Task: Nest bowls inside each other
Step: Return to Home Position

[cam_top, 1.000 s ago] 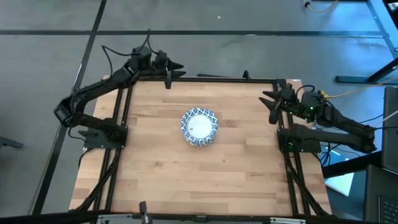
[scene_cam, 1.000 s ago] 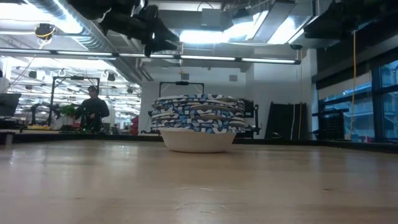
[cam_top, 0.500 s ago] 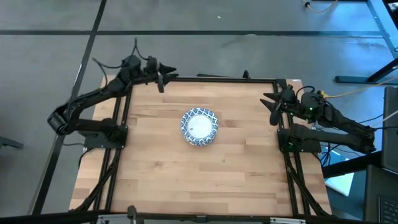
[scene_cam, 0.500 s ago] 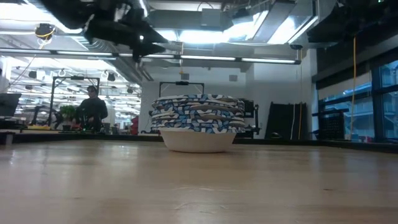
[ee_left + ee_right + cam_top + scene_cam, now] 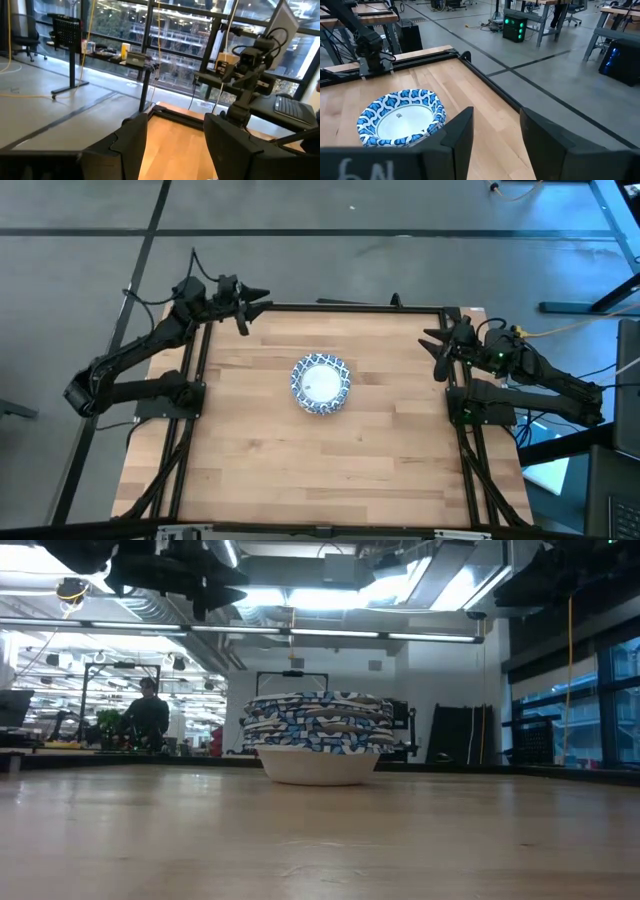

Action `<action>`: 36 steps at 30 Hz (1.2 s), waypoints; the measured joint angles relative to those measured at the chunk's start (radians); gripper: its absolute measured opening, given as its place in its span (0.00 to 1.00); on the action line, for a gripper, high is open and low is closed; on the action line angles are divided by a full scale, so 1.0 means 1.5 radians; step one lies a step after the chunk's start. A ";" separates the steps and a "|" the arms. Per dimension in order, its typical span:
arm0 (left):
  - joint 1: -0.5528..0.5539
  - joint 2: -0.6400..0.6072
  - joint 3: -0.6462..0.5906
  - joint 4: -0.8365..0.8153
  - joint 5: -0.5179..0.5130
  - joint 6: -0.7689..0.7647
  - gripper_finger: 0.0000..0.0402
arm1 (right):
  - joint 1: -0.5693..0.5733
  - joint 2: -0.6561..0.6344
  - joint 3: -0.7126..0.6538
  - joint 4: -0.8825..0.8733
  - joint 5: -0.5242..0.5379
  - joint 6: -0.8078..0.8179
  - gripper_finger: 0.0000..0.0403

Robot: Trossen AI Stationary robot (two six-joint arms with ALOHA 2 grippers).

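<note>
Nearest you is the wooden table (image 5: 300, 475). At its middle, the bowls (image 5: 320, 384) stand nested in one upright stack, with the blue-and-white rims layered one over another. Your right gripper (image 5: 432, 352) hangs at the table's right edge, well apart from the stack, its fingers spread and holding nothing. Farther back, your left gripper (image 5: 254, 310) hovers over the far left corner, high above the wood, its fingers likewise parted and empty. Beyond the table, a person (image 5: 148, 716) stands in the room behind.
</note>
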 joint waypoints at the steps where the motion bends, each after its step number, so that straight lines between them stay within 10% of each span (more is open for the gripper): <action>1: 0.000 -0.003 0.000 0.000 0.000 0.000 0.47 | 0.000 0.000 0.000 0.000 0.000 0.000 0.40; 36: 0.000 -0.013 0.000 -0.001 0.000 -0.001 0.47 | 0.000 -0.137 -0.001 -0.066 0.002 0.015 0.40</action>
